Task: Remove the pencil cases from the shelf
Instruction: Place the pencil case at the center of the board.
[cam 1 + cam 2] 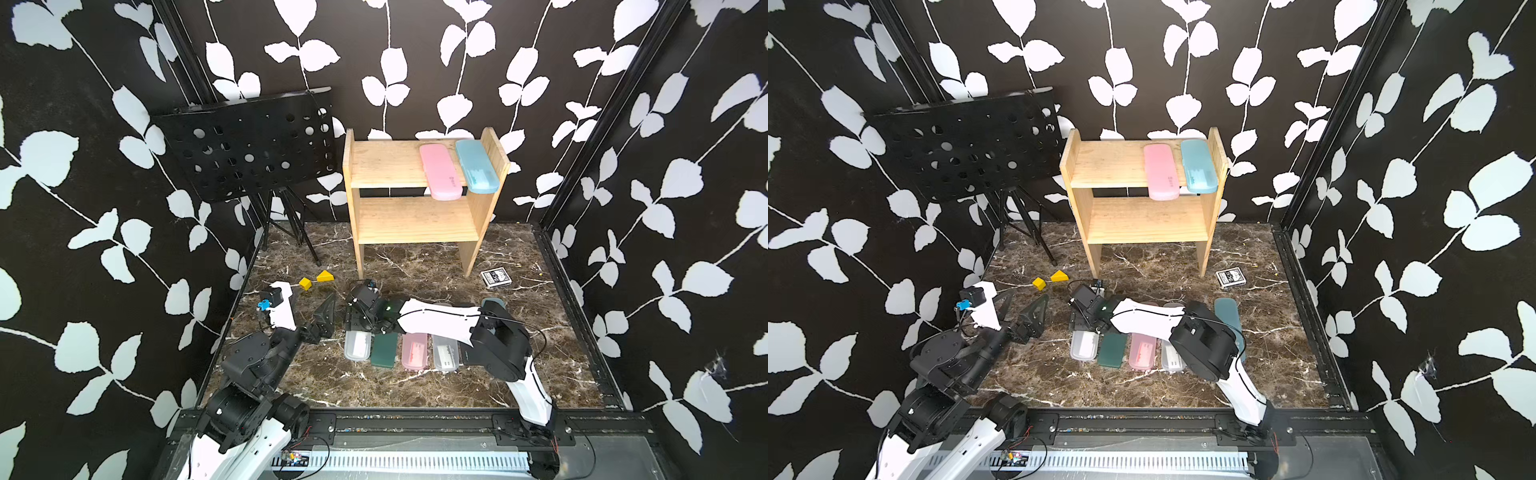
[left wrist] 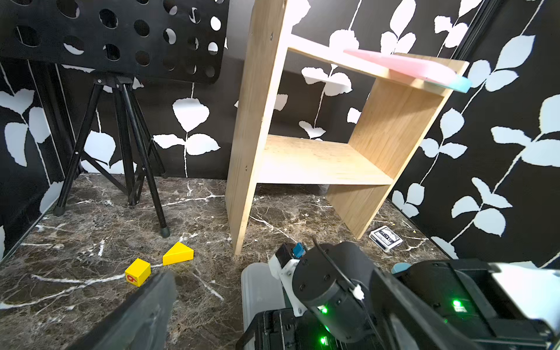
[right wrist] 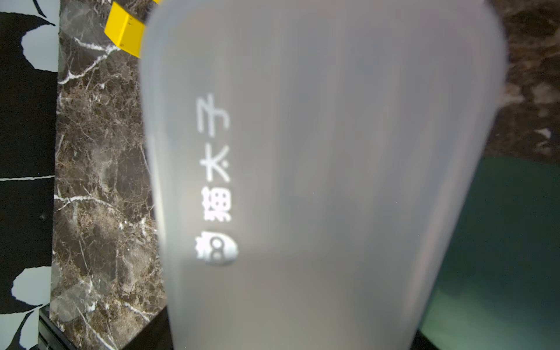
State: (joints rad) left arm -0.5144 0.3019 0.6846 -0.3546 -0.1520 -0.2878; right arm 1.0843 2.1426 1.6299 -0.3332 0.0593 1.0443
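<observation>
The pine shelf [image 1: 390, 166] stands at the back, with a pink pencil case [image 1: 440, 172] and a light blue one [image 1: 476, 166] on its top tier; the lower tier is bare. A row of cases lies on the floor in front: frosted clear [image 1: 357, 345], dark green [image 1: 384, 350], pink [image 1: 414, 351], another frosted clear [image 1: 446, 353], and a teal one [image 1: 1227, 316] mostly behind the right arm. My right gripper [image 1: 361, 320] is low over the far end of the left frosted case [image 3: 318, 181] and shut on it; its fingers are hidden. My left gripper [image 1: 311, 307] hangs open and empty to the left.
A black perforated music stand [image 1: 249, 145] on tripod legs stands at the back left. Two yellow blocks [image 1: 305, 284] lie on the marble floor near the shelf's left leg. A small black-and-white card box [image 1: 495, 277] lies by the shelf's right leg.
</observation>
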